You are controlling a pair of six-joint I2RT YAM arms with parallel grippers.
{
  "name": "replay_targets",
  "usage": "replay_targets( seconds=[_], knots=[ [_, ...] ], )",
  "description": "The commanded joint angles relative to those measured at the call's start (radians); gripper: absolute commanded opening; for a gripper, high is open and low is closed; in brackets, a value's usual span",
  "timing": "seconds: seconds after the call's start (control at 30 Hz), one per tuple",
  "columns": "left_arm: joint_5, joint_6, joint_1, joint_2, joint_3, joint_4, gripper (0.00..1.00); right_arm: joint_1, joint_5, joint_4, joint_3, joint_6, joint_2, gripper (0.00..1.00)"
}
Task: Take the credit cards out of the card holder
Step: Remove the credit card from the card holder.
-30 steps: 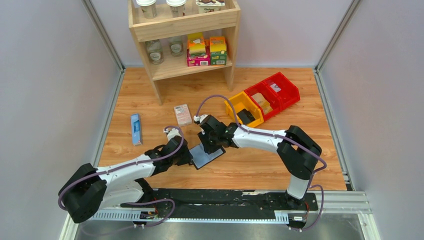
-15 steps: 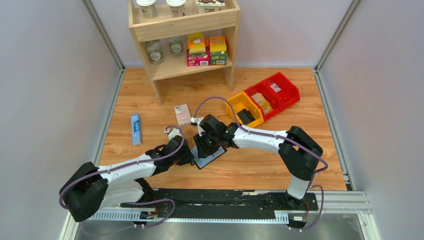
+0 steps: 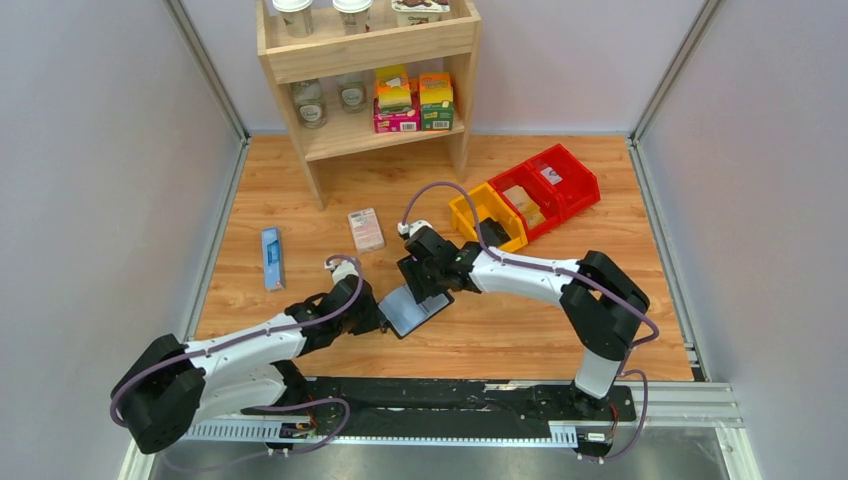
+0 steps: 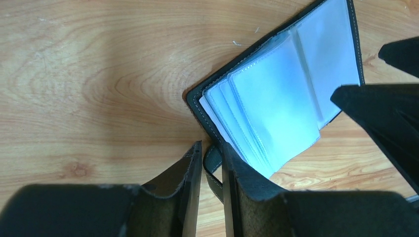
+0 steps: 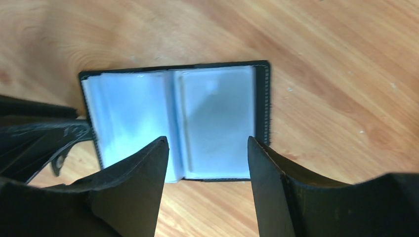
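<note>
Status: black bifold card holder (image 3: 413, 312) with pale clear pocket lining is lying open and flat on the wood-grain table (image 3: 520, 335), between the two arms. The left gripper (image 4: 210, 148) is clamping the small black snap tab (image 4: 213, 168) at the middle of the case's left edge, jaws nearly together on it, anchoring the case. The right gripper (image 5: 207, 143) is hovering just above the open clear pockets (image 5: 217, 118), jaws standing wide, released, nothing in them

Step in hand, by my read: the right arm is lining up to pull a card. Doing it well:
- left arm keeping the tab pinned low so the case is not lifting or sliding
- right fingers going in at a pocket's open edge, catching card only, not film
- pulling along the slot, parallel to the table
- several sleeves are stacking on the left half, so leafing through them is probably needed

No dark credit cards are showing through the top pockets, and whether any are sitting in the lower sleeves cannot be told

Containers:
- yellow plastic bin (image 3: 466, 215): holding a flat dark rectangle (image 3: 490, 233), possibly a card, not confirmable
- red plastic bin (image 3: 512, 190) touching it: something tan (image 3: 530, 210) inside
- farther red bin (image 3: 583, 180): small white item (image 3: 552, 175)
</note>
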Motion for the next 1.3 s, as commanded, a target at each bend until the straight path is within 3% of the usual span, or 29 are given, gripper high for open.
replay_targets(
  seconds=[0.0, 0.3, 0.57, 0.87, 1.27],
  knots=[
    [-0.01, -0.014, -0.005, -0.047, -0.004, -0.033, 0.31, -0.007, 0.057, -0.013, 0.028, -0.021, 0.042, 0.63],
    [-0.011, -0.005, -0.005, -0.131, 0.061, -0.076, 0.4, -0.007, -0.001, -0.007, 0.026, -0.031, 0.069, 0.7],
    [-0.011, 0.026, -0.005, 0.01, 0.122, -0.038, 0.42, -0.007, -0.032, -0.016, 0.034, -0.032, 0.075, 0.67],
    [0.004, 0.021, -0.009, 0.131, 0.097, 0.005, 0.33, -0.007, -0.082, -0.01, 0.032, -0.031, 0.001, 0.53],
    [0.006, 0.014, -0.014, 0.13, 0.081, 0.01, 0.29, -0.005, -0.182, -0.008, 0.031, -0.008, -0.065, 0.56]
  ],
)
